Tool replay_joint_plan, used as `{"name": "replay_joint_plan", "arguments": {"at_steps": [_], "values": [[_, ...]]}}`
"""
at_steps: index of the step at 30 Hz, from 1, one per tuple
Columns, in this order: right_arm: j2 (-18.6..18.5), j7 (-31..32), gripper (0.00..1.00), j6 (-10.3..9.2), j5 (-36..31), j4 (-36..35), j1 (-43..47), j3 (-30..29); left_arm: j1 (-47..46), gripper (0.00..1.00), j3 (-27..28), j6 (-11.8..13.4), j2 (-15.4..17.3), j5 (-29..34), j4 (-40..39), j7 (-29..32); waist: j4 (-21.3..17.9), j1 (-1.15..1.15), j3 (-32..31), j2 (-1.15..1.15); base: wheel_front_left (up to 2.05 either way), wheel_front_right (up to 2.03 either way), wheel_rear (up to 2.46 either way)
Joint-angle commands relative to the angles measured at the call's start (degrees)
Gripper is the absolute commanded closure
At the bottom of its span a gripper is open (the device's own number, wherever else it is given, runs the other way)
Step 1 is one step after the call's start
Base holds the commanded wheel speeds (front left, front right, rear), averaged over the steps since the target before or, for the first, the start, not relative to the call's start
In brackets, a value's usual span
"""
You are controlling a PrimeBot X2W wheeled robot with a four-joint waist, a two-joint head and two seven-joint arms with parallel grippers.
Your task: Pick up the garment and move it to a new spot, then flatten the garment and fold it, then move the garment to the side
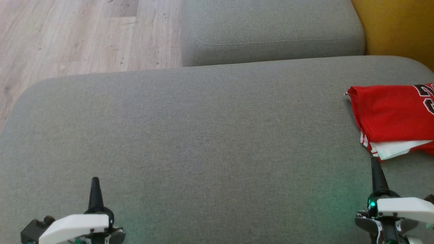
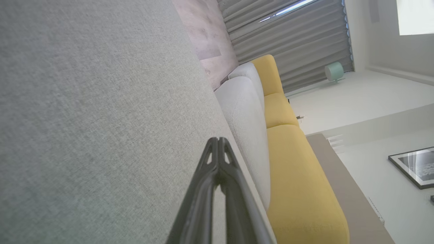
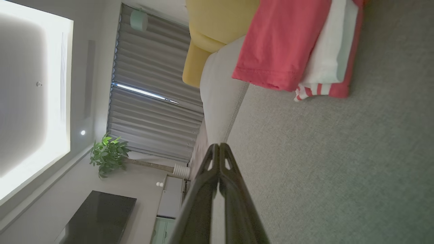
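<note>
grey sofa cushion [image 1: 190, 135] — folded red garment [image 1: 390, 118]

Red jersey [image 1: 390, 115]: folded into a compact, roughly rectangular stack, lying flat on the grey sofa cushion [image 1: 203, 135]. Position: middle right of the head frame, cut off by the right edge. Black, white-outlined numerals partly visible on the top face. A white layer and red-and-white striped trim protrude at the lower edge.

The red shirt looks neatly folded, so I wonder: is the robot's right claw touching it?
Apart. In the right wrist view the right gripper, shut, ends short of the folded garment, with bare grey cushion between them.
</note>
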Motion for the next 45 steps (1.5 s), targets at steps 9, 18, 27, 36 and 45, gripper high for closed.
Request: {"name": "replay_joint_plan", "arguments": {"at_steps": [9, 18, 27, 36, 45], "values": [[-1.3, 1.7, 1.00, -0.05, 7.1, -1.2, -4.8, 0.1, -4.5, 1.00, 3.7, -1.5, 0.6, -6.8, -0.6, 1.7, -0.4, 0.00, 0.5, 0.00, 0.00, 0.00, 0.00], [-1.3, 3.2, 1.00, -0.05, 13.3, -0.7, -6.2, -0.5, -5.8, 1.00, 5.2, -2.6, 0.5, -12.9, 0.2, 3.3, -0.7, 0.00, 0.9, 0.00, 0.00, 0.00, 0.00], [-1.3, 4.8, 1.00, -0.05, 19.5, -0.3, -7.5, -1.1, -7.2, 1.00, 6.8, -3.8, 0.4, -18.9, 1.0, 4.9, -1.1, 0.00, 1.4, 0.00, 0.00, 0.00, 0.00], [-1.2, 5.1, 1.00, -0.05, 20.2, -0.2, -7.7, -1.3, -7.4, 1.00, 7.2, -3.9, 0.3, -19.5, 1.1, 5.2, -1.1, 0.00, 1.5, 0.00, 0.00, 0.00, 0.00], [-1.0, 5.2, 1.00, -0.05, 20.0, -0.2, -7.7, -1.5, -7.4, 1.00, 7.4, -3.9, 0.1, -19.4, 1.2, 5.4, -1.1, 0.00, 1.5, 0.00, 0.00, 0.00, 0.00]]}}
